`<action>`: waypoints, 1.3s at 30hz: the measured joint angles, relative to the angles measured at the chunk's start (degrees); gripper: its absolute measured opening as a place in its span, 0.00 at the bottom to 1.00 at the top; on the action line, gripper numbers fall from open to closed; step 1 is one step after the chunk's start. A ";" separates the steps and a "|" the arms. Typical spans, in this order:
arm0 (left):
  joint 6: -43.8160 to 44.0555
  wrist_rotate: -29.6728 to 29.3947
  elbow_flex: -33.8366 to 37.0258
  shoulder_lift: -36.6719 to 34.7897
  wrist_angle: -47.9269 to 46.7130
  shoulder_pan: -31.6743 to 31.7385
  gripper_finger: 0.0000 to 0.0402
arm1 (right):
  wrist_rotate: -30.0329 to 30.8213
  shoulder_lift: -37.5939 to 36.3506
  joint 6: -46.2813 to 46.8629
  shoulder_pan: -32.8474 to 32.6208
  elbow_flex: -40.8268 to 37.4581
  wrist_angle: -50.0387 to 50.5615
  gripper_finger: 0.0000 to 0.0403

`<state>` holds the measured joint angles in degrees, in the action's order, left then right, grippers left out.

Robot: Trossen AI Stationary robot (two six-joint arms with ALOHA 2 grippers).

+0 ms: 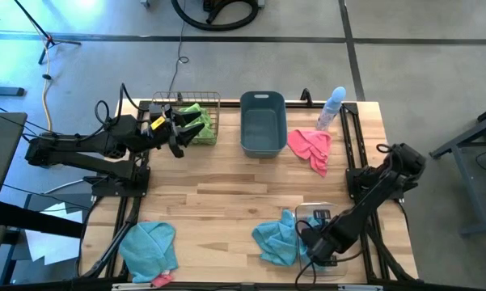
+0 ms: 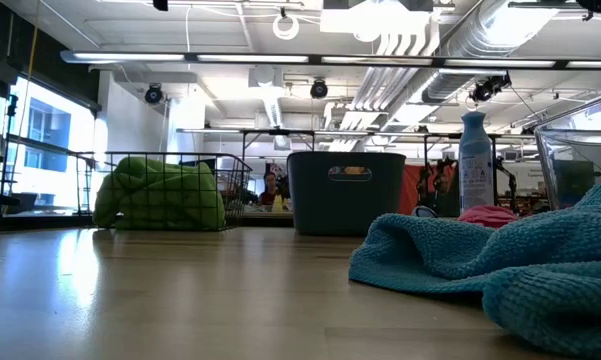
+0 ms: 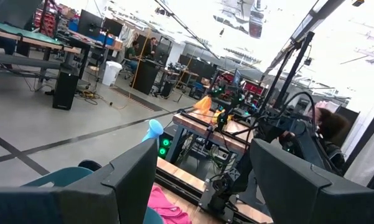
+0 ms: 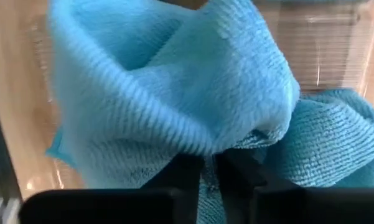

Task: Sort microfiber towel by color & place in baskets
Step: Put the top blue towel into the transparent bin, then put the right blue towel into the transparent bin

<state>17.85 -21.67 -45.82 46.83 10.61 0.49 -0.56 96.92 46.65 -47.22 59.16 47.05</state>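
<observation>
the copper wire basket (image 1: pixel 196 103) is sitting at the far left of the table (image 1: pixel 226 202) and is holding a bunched lime green towel (image 1: pixel 196 125), which is bulging against the mesh in the low view. just beside it toward the middle, the grey-blue tub (image 1: pixel 263 121) is standing with nothing visible inside from above. the clear bin (image 1: pixel 317 217) is resting at the near right, mostly covered by the right arm, so its contents cannot be told. a pale spray bottle (image 1: pixel 331 107) is standing at the far edge beside the tub, and a pink towel (image 1: pixel 310 147) is lying crumpled just in front of it, trailing toward the near side. a light blue towel (image 1: pixel 276 236) is lying in a heap against the clear bin, its bulk spreading toward the table's middle. another light blue towel (image 1: pixel 150 246) is sitting at the near left corner with a small pink towel scrap (image 1: pixel 162 280) peeking out at the table's edge. the left gripper (image 1: pixel 180 131) is hovering at the wire basket's near side with its fingers spread wide and holding nothing. the right gripper (image 1: pixel 307 240) is reaching low at the clear bin, its fingers nearly together and pinching a fold of the heaped blue cloth, which is filling the right wrist view.
</observation>
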 joint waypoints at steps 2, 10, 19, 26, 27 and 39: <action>-0.02 0.00 0.00 -0.02 0.00 0.00 0.61 | -0.02 0.33 2.50 0.00 0.00 0.02 0.18; -0.05 0.00 0.00 -0.02 0.00 0.00 0.61 | -1.79 -3.66 4.94 0.00 1.62 2.37 0.46; -1.46 0.02 0.00 -0.01 0.00 -0.01 0.61 | -4.17 -10.64 2.40 0.00 7.37 13.66 0.59; 2.54 6.56 0.00 -0.15 -0.04 0.00 0.61 | -4.06 -14.37 1.63 1.12 10.89 13.56 0.59; 4.35 8.89 0.00 -0.39 -0.24 0.00 0.61 | -3.49 -14.65 0.68 1.64 11.82 13.48 0.59; 15.11 13.22 -0.07 -0.46 0.00 -3.23 0.61 | 14.86 -13.28 -19.02 12.23 17.39 -1.22 0.59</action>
<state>32.96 -8.45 -45.89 46.37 10.61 -2.74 14.30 83.64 27.63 -34.99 76.55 45.82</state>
